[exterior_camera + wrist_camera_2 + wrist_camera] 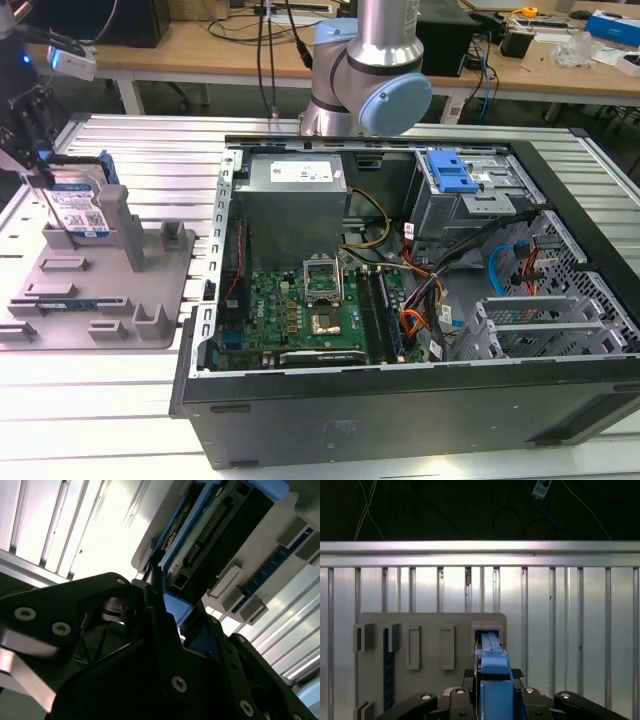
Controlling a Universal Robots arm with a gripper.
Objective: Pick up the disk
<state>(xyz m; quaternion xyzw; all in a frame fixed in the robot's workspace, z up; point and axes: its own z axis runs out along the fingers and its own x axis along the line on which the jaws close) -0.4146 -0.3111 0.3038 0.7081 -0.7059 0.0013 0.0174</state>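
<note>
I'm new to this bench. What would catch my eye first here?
The open computer case with its green board dominates the exterior view. At that view's left the gripper grips the disk, standing on edge in the grey holder tray.

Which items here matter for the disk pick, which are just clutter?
Job:
- disk, upright in the grey holder tray
- gripper, closed on the disk

Lying about:
- open PC case
- power supply
- motherboard
- blue drive-bay latch
</note>
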